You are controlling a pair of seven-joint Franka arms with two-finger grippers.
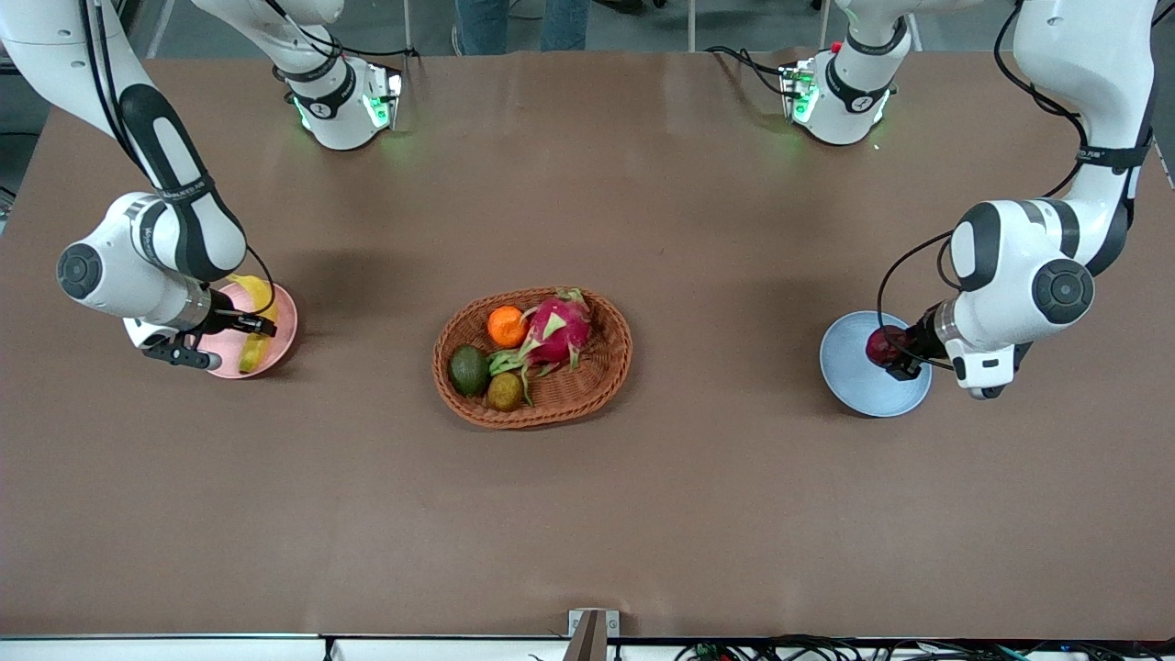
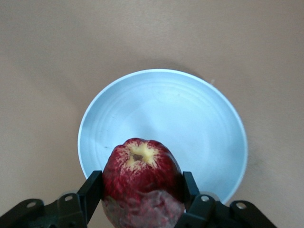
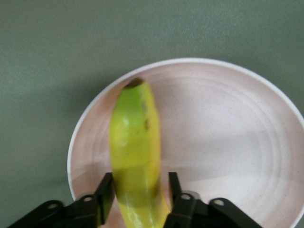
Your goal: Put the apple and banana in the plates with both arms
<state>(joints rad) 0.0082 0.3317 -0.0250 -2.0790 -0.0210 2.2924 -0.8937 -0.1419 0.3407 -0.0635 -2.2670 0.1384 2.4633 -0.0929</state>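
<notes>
The dark red apple [image 1: 879, 345] is between the fingers of my left gripper [image 1: 898, 356], low over the edge of the pale blue plate [image 1: 849, 376] that lies toward the left arm's end of the table. In the left wrist view both fingers press the sides of the apple [image 2: 140, 171] over the blue plate [image 2: 190, 123]. The yellow banana [image 1: 250, 353] lies on the pale pink plate [image 1: 280, 335]. My right gripper [image 1: 252, 323] straddles it. In the right wrist view one finger touches the banana [image 3: 133, 142] and a small gap shows at the other, over the pink plate [image 3: 228, 142].
An oval brown wicker basket [image 1: 551, 413] stands mid-table between the plates. It holds an orange [image 1: 505, 326], a pink dragon fruit [image 1: 558, 330], a dark green avocado [image 1: 469, 370] and a small brownish fruit [image 1: 505, 391].
</notes>
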